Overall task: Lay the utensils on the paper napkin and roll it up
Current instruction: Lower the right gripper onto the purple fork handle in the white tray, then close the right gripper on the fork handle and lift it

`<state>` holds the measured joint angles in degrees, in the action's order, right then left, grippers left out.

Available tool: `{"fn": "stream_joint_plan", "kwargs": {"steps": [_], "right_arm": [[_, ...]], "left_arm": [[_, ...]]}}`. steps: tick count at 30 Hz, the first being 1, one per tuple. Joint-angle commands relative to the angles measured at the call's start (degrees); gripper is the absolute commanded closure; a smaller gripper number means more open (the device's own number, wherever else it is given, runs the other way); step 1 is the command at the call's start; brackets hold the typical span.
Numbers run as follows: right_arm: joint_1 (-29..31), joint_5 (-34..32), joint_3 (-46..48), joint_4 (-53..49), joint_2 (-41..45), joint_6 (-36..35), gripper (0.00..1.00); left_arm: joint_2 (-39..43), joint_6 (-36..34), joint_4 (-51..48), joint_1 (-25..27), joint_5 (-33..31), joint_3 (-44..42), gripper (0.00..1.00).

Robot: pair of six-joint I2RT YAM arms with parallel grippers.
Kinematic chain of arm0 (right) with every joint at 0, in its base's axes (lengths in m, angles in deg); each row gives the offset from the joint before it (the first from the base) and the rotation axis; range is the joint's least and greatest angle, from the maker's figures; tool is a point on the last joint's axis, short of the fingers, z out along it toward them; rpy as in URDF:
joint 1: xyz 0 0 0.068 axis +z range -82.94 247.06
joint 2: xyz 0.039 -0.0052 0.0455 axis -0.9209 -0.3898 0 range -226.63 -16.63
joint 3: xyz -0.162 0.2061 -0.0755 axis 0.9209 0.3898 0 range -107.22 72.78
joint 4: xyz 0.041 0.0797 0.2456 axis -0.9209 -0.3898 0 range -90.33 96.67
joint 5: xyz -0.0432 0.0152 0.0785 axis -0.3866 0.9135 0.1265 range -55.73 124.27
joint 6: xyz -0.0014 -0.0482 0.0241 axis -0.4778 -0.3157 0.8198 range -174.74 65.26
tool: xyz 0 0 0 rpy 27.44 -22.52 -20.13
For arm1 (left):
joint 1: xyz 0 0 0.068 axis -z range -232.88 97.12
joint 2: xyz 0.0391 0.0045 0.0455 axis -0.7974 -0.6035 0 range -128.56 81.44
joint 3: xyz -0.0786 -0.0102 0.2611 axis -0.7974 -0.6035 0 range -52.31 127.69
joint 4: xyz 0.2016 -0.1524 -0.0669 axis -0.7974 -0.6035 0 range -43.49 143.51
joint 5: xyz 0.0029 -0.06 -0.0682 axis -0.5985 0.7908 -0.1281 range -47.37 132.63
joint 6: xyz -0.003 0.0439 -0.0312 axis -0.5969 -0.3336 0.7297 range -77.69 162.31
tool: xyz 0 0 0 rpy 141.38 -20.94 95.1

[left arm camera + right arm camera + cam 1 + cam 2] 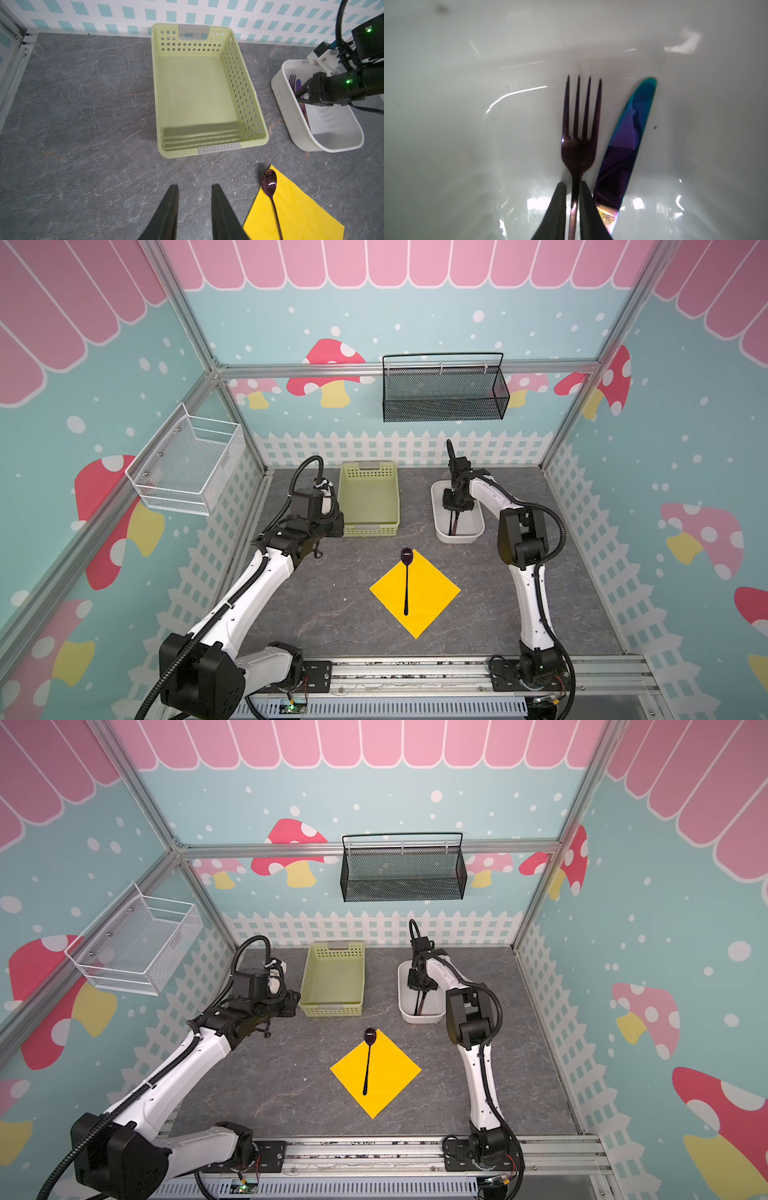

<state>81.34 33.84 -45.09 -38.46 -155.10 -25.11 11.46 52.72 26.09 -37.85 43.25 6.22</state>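
Counter (332,614): grey, stone-patterned, enclosed by printed walls.

1. Paper napkin (428,597): bright yellow square, laid flat and turned corner-on, midway between the counter's left and right edges and nearer the front edge.
2. Spoon (406,585): thin black handle, dark purplish bowl. It lies along the napkin's diagonal. The bowl sits at the napkin's far corner, partly over onto the counter. The handle end points toward the front edge.
3. Green basket (370,526): pale, perforated, against the back edge, left of centre.
4. White tub (457,538): toward the back edge, right of the basket and apart from it.
5. Fork (579,149): dark purplish head, lying on the tub floor.
6. Knife (627,145): purple-blue blade, just beside the fork in the tub, angled slightly away from it at the tip.
7. Right pincer (573,182): lowered into the tub, its fingers slightly apart on either side of the fork's slim handle just below the head.
8. Left pincer (194,186): fingers apart, holding nothing, above bare counter between the basket's near end and the napkin.
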Motion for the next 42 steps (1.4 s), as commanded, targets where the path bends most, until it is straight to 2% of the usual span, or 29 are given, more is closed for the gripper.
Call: {"fn": "stream_joint_plan", "kwargs": {"steps": [1, 7, 12, 21, 35, 42], "right_arm": [[-0.14, 0.49, 0.36, -3.80, -3.58, 0.33, 0.85], [-0.05, 0.07, 0.35, -5.00, -3.38, 0.12, 0.87], [0.04, -0.75, 0.38, -7.18, -3.12, -0.67, 0.85], [0.13, 0.00, 0.31, -8.41, -3.37, -1.06, 0.87], [0.54, 0.35, -2.10, -8.58, -3.08, -0.71, 0.98], [0.83, 0.59, -3.24, -9.31, -0.28, -0.80, 1.00]], "left_arm": [[-0.60, -0.85, -0.46, -0.26, -0.05, 0.94, 0.71], [-0.95, -0.75, -0.44, -0.25, 0.49, 1.24, 0.71], [-1.30, -0.57, -0.49, -0.29, 0.90, 1.34, 0.71], [-1.30, -0.48, -0.44, -0.30, 1.13, 1.44, 0.71], [-1.03, -0.57, -0.45, -0.30, 1.01, 1.59, 0.71], [-0.68, -0.57, -0.46, -0.33, 0.96, 1.47, 0.71]]}}
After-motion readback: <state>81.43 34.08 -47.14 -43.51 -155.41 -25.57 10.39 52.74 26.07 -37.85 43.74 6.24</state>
